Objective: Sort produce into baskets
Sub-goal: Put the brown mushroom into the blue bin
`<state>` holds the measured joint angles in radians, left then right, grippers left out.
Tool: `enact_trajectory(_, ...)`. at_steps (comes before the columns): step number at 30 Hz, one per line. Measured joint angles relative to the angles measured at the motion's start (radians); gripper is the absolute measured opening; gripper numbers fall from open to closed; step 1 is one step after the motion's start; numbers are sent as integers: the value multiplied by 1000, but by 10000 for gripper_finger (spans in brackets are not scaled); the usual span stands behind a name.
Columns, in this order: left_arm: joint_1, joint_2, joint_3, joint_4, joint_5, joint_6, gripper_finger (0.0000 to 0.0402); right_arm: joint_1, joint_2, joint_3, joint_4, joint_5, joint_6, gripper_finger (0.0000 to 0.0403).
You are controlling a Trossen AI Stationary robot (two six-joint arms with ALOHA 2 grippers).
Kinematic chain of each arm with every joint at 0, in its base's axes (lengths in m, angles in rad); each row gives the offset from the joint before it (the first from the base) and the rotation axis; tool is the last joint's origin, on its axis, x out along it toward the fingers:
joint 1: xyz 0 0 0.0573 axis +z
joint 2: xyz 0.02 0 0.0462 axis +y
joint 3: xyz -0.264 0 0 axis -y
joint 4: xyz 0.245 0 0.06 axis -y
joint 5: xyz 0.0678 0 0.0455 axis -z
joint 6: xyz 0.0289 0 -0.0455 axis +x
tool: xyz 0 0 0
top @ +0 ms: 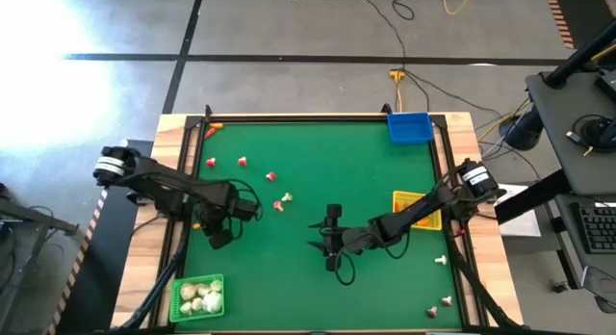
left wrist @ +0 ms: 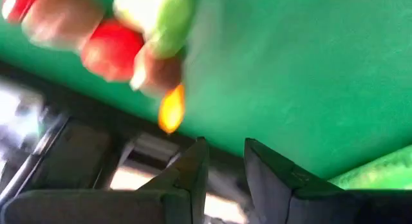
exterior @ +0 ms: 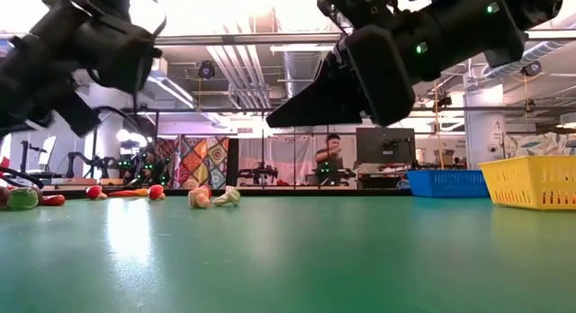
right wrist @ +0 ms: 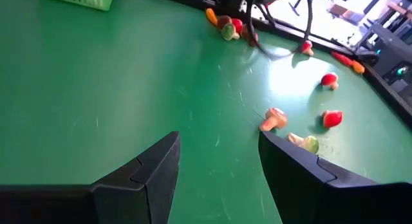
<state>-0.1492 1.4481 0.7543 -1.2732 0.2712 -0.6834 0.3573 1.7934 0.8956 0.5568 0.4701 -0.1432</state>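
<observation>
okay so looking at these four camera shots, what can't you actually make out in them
- High view: the left gripper hangs over a few pieces at the mat's left edge and covers them.
- Left wrist view: red and green pieces are blurred; type unclear.
- High view: contents of the yellow basket are hidden by the right arm.
- Low view: the blue basket shows side-on only; its inside is unseen.
- The green basket is absent from the low view.

Bright overhead lights glare on the green table point(right wrist: 116, 95) ahead of the right fingers point(right wrist: 138, 176); toy vegetables point(left wrist: 122, 37) beyond the left fingers point(left wrist: 187, 172) are blurred.
</observation>
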Motion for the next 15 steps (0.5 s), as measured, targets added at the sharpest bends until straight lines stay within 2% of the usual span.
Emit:
enact_trajectory(8, 9, 177, -55, 27, 33, 135, 84, 0, -31, 20, 1, -2, -44, 203)
enact_trajectory(15, 12, 256, -112, 96, 20, 177, 84, 0, -45, 31, 1, -10, -69, 203)
